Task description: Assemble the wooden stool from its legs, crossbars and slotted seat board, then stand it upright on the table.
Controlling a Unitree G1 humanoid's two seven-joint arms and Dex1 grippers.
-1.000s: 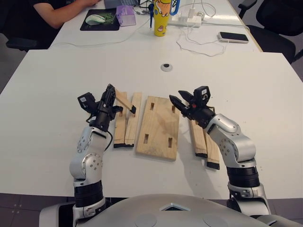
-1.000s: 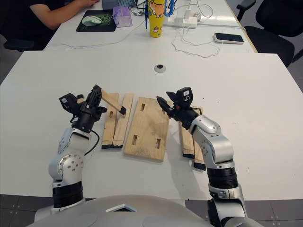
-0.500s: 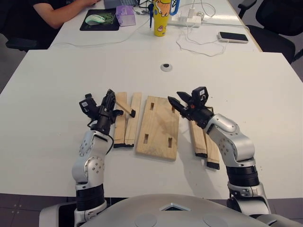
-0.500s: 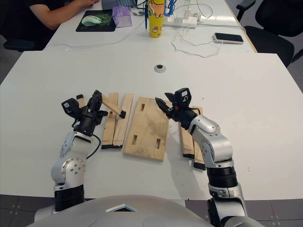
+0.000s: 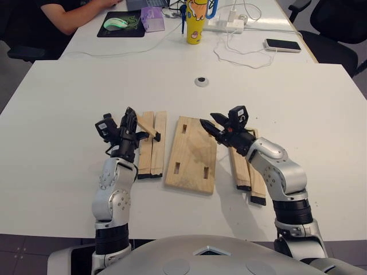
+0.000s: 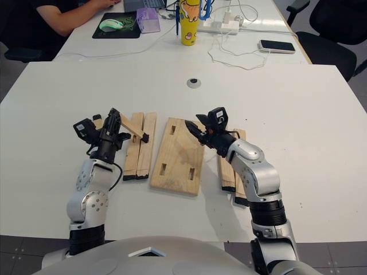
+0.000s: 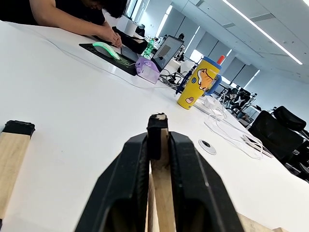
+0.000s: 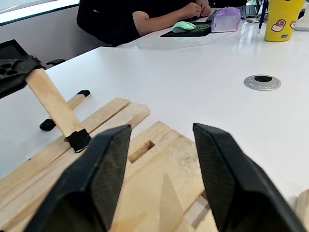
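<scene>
Okay: white counter (image 5: 69,103), slotted seat board (image 5: 192,154) flat at centre, left legs (image 5: 152,152) and right legs (image 5: 245,172) flat beside it. Left claw (image 7: 158,137) clamps a crossbar (image 5: 148,130), tilted above the left legs. Right claw (image 5: 207,120) is spread wide over the board's far right corner. Behind: yellow cup (image 5: 195,22), phone (image 5: 282,44), office chairs.

A broad white table (image 5: 63,109) has a round cable grommet (image 5: 201,81) near its far edge. Behind it, a second table (image 5: 114,46) carries a yellow cup (image 5: 195,23), a black mouse pad (image 5: 120,24), a power strip (image 5: 226,25) and a phone (image 5: 282,44). Black office chairs (image 5: 338,46) stand at the right. Long ceiling light strips (image 7: 251,19) run overhead.
</scene>
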